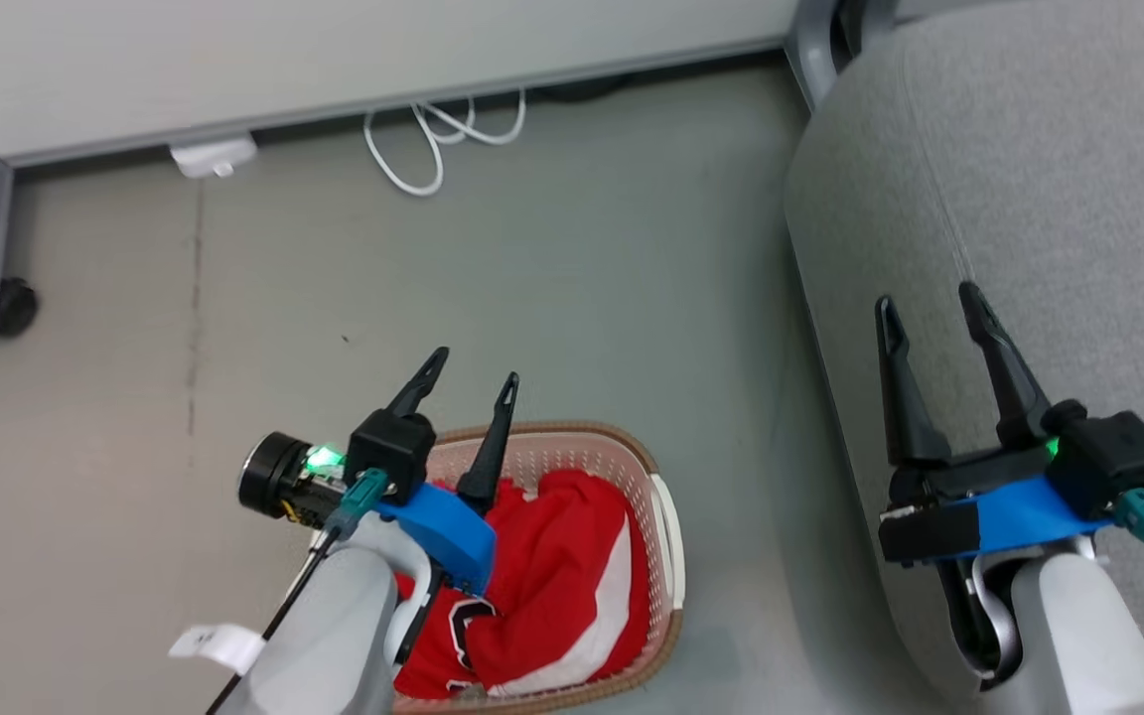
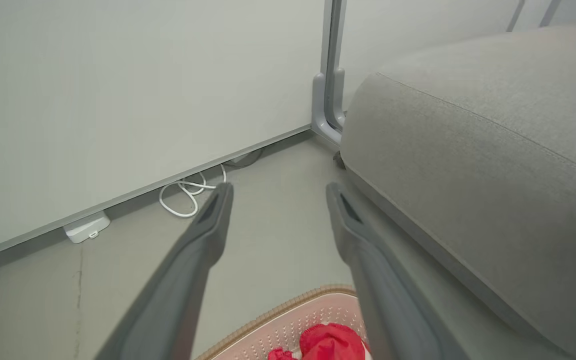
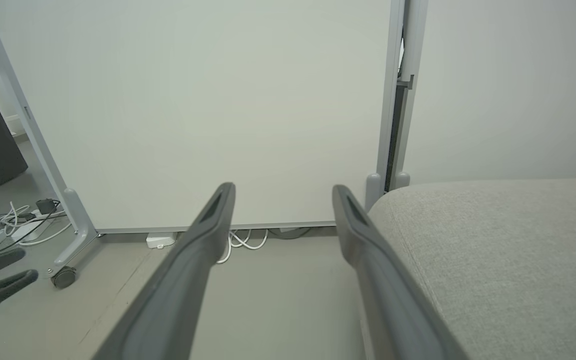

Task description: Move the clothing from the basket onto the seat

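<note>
The left gripper, fingers spread and empty, hangs above the far edge of the basket, where the clothing lies bunched. I think it should draw back, descend and pinch a thick fold. The right gripper, also spread and empty, hovers over the seat.

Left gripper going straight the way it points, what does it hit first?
The left gripper would probably meet the white panel, past the basket and bare floor; depth is unclear.
</note>
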### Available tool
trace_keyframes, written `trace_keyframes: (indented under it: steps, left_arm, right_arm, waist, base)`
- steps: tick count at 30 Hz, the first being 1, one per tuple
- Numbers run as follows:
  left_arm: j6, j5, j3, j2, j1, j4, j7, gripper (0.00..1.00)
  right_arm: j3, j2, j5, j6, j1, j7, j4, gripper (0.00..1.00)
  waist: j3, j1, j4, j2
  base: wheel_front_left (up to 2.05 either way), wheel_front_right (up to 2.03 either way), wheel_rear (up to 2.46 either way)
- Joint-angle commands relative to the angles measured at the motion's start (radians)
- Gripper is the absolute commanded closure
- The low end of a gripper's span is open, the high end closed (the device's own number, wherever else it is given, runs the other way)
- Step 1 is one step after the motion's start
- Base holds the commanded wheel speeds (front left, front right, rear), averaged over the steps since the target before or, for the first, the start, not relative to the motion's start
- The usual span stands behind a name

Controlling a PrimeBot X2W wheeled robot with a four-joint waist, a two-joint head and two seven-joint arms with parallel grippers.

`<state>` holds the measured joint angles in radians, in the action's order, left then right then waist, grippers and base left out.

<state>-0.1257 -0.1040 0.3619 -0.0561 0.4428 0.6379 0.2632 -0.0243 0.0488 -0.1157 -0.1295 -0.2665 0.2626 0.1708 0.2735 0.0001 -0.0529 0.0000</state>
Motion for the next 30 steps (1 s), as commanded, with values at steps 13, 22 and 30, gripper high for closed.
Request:
trace_keyframes:
  steps: [13, 22, 30]
  left_arm:
    - [-0.005, -0.108, 0.246, -0.023, 0.207, 0.283, 0.002, 0.00]
    - [-0.004, -0.239, 0.448, -0.007, 0.301, 0.459, -0.017, 0.00]
    - [-0.005, -0.385, 0.592, -0.015, 0.346, 0.519, -0.143, 0.00]
  right_arm:
    - [-0.015, 0.003, -0.002, -0.002, -0.129, 0.003, -0.058, 0.00]
    - [-0.031, 0.003, 0.019, -0.002, -0.188, 0.003, -0.095, 0.00]
    - [-0.029, 0.008, 0.026, -0.002, -0.225, 0.003, -0.127, 0.00]
  waist:
    - [0.262, -0.0001, -0.093, 0.0000]
    - [0.393, -0.0001, -0.098, 0.0000]
    - [0.496, -0.0001, -0.093, 0.0000]
  base:
    - [0.00, 0.00, 0.00]
    - [0.00, 0.00, 0.00]
    - [0.00, 0.00, 0.00]
